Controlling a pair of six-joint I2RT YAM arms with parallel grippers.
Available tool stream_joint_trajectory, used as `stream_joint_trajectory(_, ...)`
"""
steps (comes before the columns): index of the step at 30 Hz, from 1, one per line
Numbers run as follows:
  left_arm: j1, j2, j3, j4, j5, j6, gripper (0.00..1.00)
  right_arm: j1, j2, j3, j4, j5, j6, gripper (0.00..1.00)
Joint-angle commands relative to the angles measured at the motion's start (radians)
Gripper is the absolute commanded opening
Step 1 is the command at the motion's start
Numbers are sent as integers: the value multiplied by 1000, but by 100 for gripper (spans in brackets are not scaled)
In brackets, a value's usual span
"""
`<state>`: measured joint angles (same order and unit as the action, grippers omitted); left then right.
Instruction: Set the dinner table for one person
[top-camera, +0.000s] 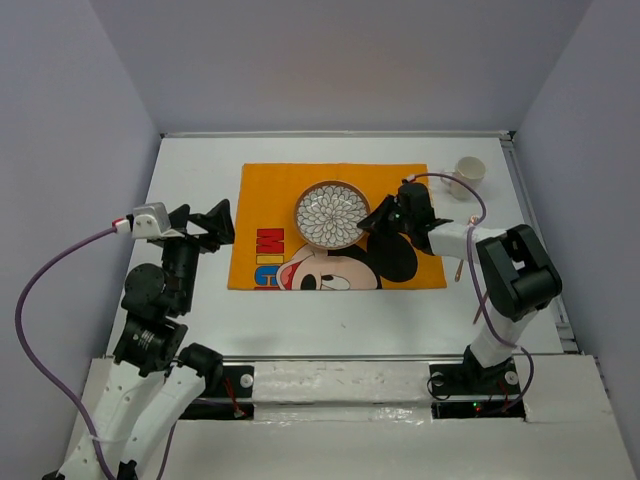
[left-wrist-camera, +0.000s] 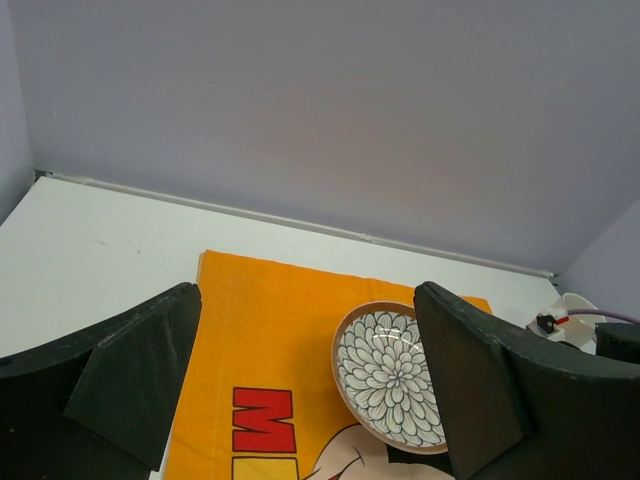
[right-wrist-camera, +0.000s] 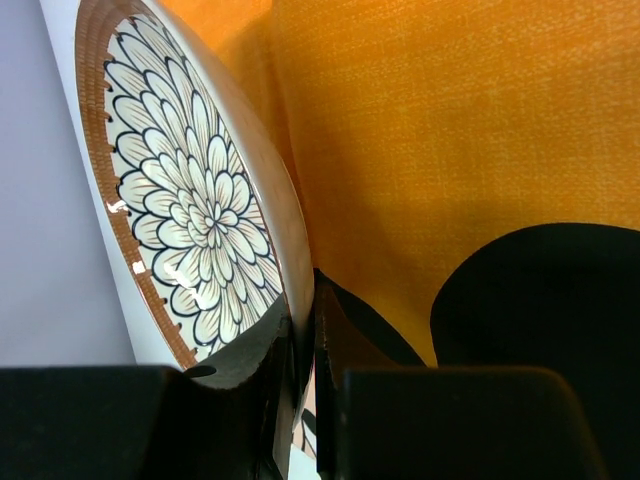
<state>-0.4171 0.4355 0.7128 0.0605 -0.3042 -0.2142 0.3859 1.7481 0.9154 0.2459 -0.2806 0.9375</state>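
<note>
While right end effector (right-wrist-camera: 305, 330) pinches glossy round floral plate (right-wrist-camera: 190, 200), left end effector (left-wrist-camera: 305, 330) apart.

Jaws gripping floral plate (right-wrist-camera: 190, 200) rim, orange placemat (right-wrist-camera: 450, 130)

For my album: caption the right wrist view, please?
Right end effector pinching the rim of a flower-patterned plate over the orange placemat.

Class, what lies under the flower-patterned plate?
The orange placemat lies under the plate, and the white dinner table lies under that. The right gripper pinches the plate's rim. Whatever part of the print the plate covers is hidden.
</note>
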Motion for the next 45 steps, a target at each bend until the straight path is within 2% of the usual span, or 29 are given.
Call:
stream_joint_trajectory(1,3,20,2,38,13,6,99,-7,2,68,211,-85,29,0)
stream_joint_trajectory(27,4,23,1,36,22,4,99,-35,62,88,193,-52,30,0)
stream_joint_trajectory(28,3,22,1,36,22,4,99,-35,67,91,190,-60,29,2)
stream_joint_trajectory(32,3,19,2,36,24,4,99,-35,79,74,176,-52,32,23)
stream_joint_trajectory(33,4,19,1,36,24,4,99,-35,71,63,170,-48,29,31)
stream_joint_trajectory(35,3,22,2,36,24,3,99,-35,65,60,153,-37,20,39)
stream_joint_trajectory(36,3,22,2,36,25,3,99,-35,57,60,129,-34,9,48)
stream_joint_trajectory(38,3,20,2,36,24,4,99,-35,48,59,110,-25,0,56)
stream_joint_trajectory(39,3,17,2,36,22,3,99,-35,33,56,87,-19,-12,66)
stream_joint_trajectory(43,3,16,1,36,23,3,99,-35,-27,25,27,35,-60,82)
stream_joint_trajectory(45,3,14,2,36,22,3,99,-35,-64,-9,-23,89,-103,85)
